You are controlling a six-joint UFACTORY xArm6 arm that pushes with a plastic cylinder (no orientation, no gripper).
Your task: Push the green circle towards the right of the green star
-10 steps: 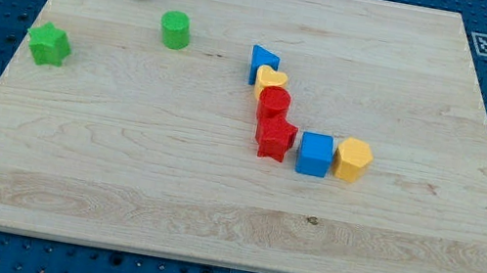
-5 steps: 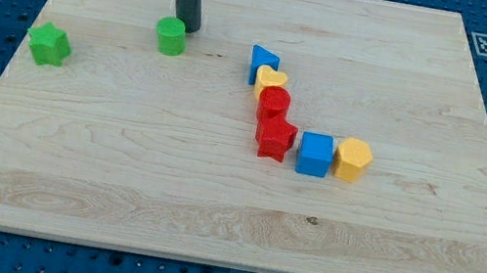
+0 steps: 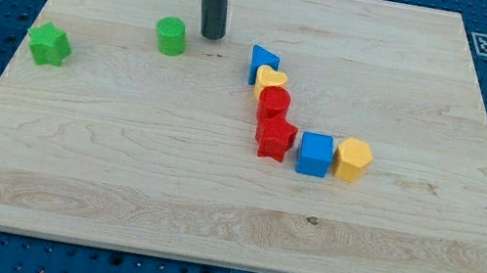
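The green circle (image 3: 171,36) sits on the wooden board in the upper left part of the view. The green star (image 3: 50,45) lies further to the view's left and a little lower, near the board's left edge. My tip (image 3: 211,35) rests on the board just to the right of the green circle, a short gap apart from it and slightly higher in the view. The rod rises straight up out of the view's top.
A chain of blocks runs through the middle: blue triangle (image 3: 263,60), yellow heart (image 3: 272,81), red circle (image 3: 274,103), red star (image 3: 274,139), blue cube (image 3: 315,154), yellow hexagon (image 3: 353,160). A fiducial marker (image 3: 486,44) sits at the board's top right corner.
My tip moved from the board's top left rightwards past the green circle, nudging it slightly left and down. It now stands to the circle's right, apart from it.
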